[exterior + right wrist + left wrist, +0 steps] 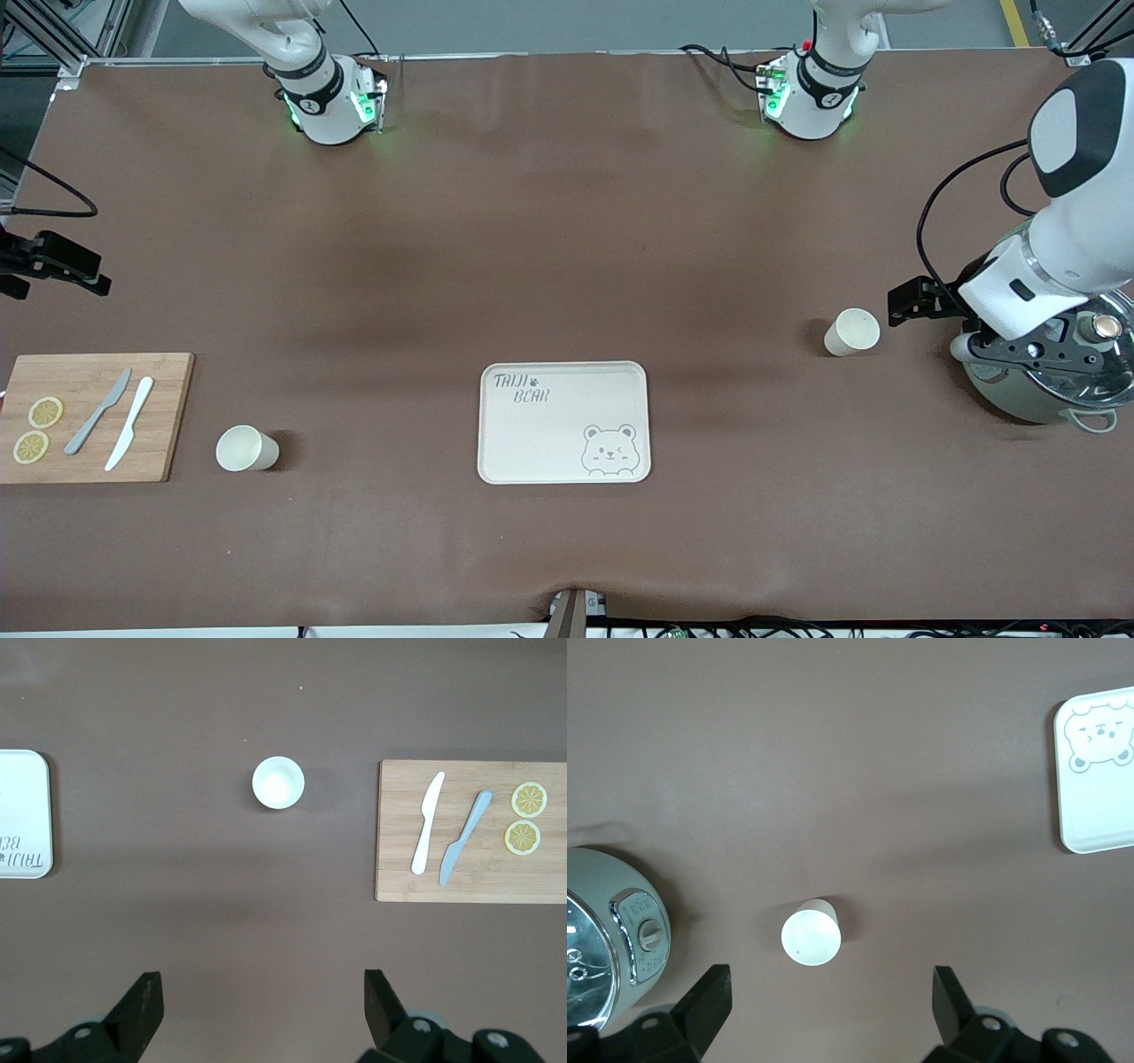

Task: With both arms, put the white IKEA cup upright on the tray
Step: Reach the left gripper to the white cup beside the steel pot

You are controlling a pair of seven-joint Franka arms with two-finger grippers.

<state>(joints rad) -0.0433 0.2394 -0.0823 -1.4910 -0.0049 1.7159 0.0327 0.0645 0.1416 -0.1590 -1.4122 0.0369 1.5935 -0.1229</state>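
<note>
Two white cups stand on the brown table with the wide end up. One cup (852, 332) is near the left arm's end and shows in the left wrist view (811, 937). The other cup (241, 448) stands beside the cutting board and shows in the right wrist view (278, 782). The cream bear tray (564, 423) lies between them, nearer the front camera, with nothing on it; its edge shows in both wrist views (1099, 771) (22, 813). My left gripper (914, 301) (830, 985) is open and empty, up in the air beside the first cup. My right gripper (58, 264) (259, 985) is open and empty, high over the table by the board.
A wooden cutting board (164, 416) (390, 828) holds a grey knife (97, 412), a white knife (129, 423) and two lemon slices (37, 430). A grey-green pot with a glass lid (1036, 394) (616, 930) stands under the left arm.
</note>
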